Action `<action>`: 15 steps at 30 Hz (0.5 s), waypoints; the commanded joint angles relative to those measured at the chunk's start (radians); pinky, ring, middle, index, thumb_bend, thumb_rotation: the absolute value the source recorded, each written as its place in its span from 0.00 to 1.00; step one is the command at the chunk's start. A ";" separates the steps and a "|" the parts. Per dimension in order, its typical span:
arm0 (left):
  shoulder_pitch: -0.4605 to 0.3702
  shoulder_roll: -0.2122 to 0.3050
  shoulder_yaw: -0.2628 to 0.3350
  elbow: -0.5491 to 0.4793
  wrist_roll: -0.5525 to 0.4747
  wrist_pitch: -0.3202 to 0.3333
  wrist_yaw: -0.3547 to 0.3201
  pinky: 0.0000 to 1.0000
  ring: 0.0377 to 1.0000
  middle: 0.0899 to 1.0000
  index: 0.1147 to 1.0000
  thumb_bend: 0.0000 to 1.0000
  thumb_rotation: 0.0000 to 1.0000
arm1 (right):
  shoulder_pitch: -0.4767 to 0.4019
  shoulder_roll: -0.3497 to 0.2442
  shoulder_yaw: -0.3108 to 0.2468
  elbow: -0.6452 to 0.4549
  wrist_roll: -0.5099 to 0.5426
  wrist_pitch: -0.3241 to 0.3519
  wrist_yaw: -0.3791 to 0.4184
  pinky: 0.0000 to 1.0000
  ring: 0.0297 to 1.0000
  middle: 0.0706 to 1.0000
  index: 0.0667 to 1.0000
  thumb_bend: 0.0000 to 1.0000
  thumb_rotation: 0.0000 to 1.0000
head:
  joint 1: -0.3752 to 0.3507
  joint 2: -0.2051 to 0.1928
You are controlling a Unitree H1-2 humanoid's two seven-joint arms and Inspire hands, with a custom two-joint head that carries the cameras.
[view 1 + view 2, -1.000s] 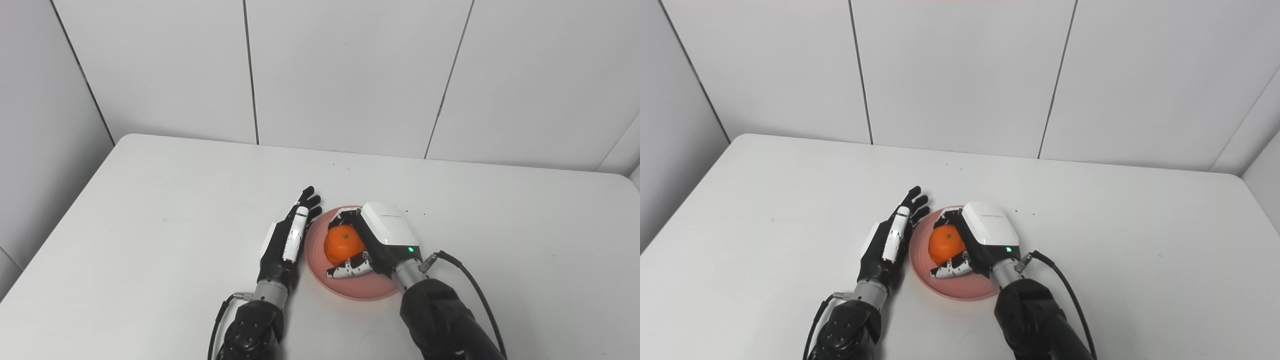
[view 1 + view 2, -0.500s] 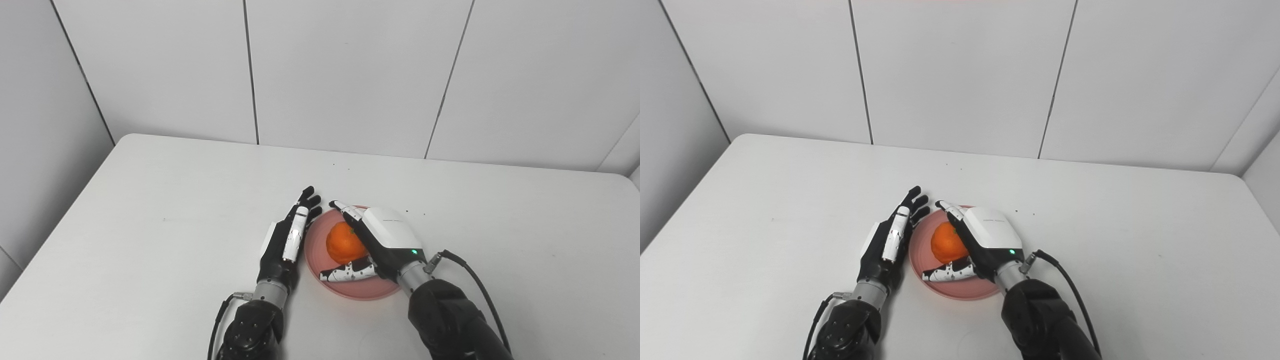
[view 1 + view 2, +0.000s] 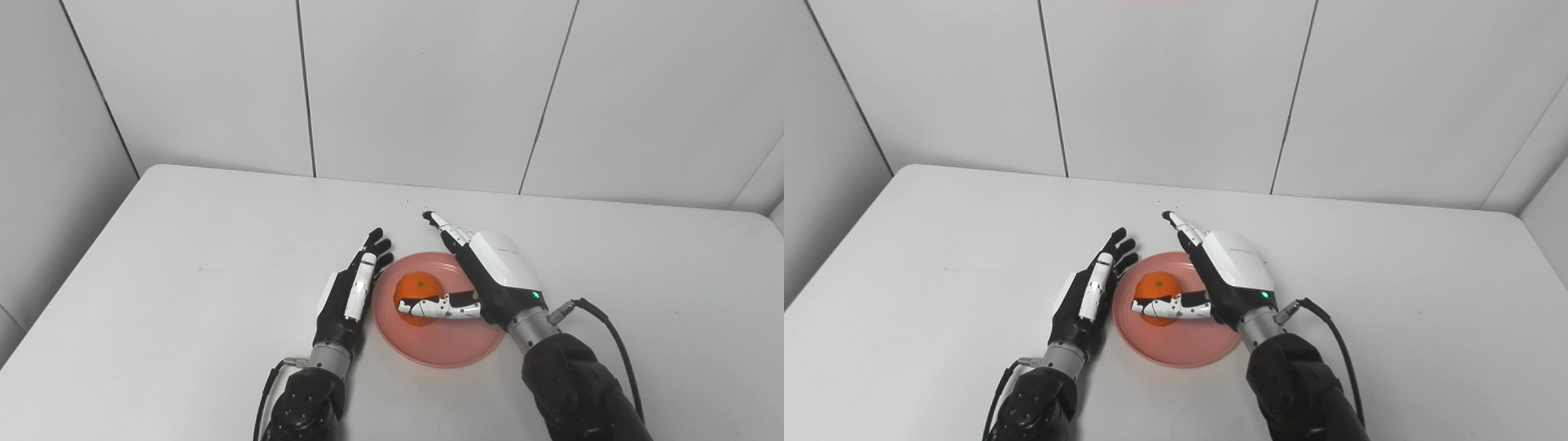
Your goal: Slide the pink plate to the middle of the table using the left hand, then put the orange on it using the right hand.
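- The orange (image 3: 417,290) sits on the plate (image 3: 450,349), toward its left half, stem end up. Nothing grips it; it rests on its own weight, so I judge the placing step to be done.
- The right hand (image 3: 490,278) hangs over the right side of the plate, fingers spread and stretched straight ahead, past the far rim. The thumb reaches sideways across the front of the orange; whether it brushes the fruit I cannot tell.
- That spread looks like a release: with the fingers straight and away from the fruit, the hand can lift off without dragging the orange along.
- The left hand (image 3: 350,295) stands on its edge just beside the plate's left rim, fingers straight and close together, holding nothing. Its fingertips (image 3: 378,244) point away from the robot, level with the far rim.
- Held flat like a paddle against the rim, it suits pushing a plate sideways, and there it also stops the plate from skidding left. I cannot tell if it actually touches the rim.
- The plate lies on the table (image 3: 184,257) between the two hands, near the middle across the width and somewhat toward the robot.
- The risk left, as I see it, is the thumb nudging the orange as the right hand pulls away.
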 commanded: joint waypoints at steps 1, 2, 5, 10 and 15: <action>0.000 0.000 0.011 -0.007 -0.034 -0.018 -0.016 0.93 0.94 0.94 0.92 0.36 1.00 | -0.027 0.007 -0.041 -0.047 0.036 -0.067 -0.060 0.76 0.85 0.89 0.91 1.00 0.60 | -0.001 -0.001; 0.000 -0.001 0.013 -0.008 -0.041 -0.016 -0.017 0.93 0.94 0.94 0.92 0.36 1.00 | -0.025 0.010 -0.057 -0.051 0.052 -0.075 -0.075 0.75 0.84 0.89 0.91 1.00 0.59 | -0.003 -0.002; 0.001 -0.006 0.016 -0.013 -0.045 -0.008 -0.008 0.93 0.94 0.94 0.92 0.36 1.00 | -0.019 0.018 -0.103 -0.067 0.106 -0.097 -0.107 0.77 0.86 0.90 0.91 1.00 0.57 | -0.007 -0.003; 0.000 0.003 0.015 -0.010 -0.035 0.003 -0.007 0.94 0.94 0.95 0.93 0.37 1.00 | 0.014 0.030 -0.157 -0.103 0.132 -0.066 -0.149 0.77 0.86 0.90 0.91 0.97 0.63 | -0.011 -0.009; 0.002 0.005 0.018 -0.016 -0.037 0.009 -0.005 0.93 0.94 0.94 0.93 0.36 1.00 | 0.072 0.044 -0.188 -0.131 0.151 -0.047 -0.162 0.81 0.88 0.92 0.91 0.83 0.93 | -0.022 -0.019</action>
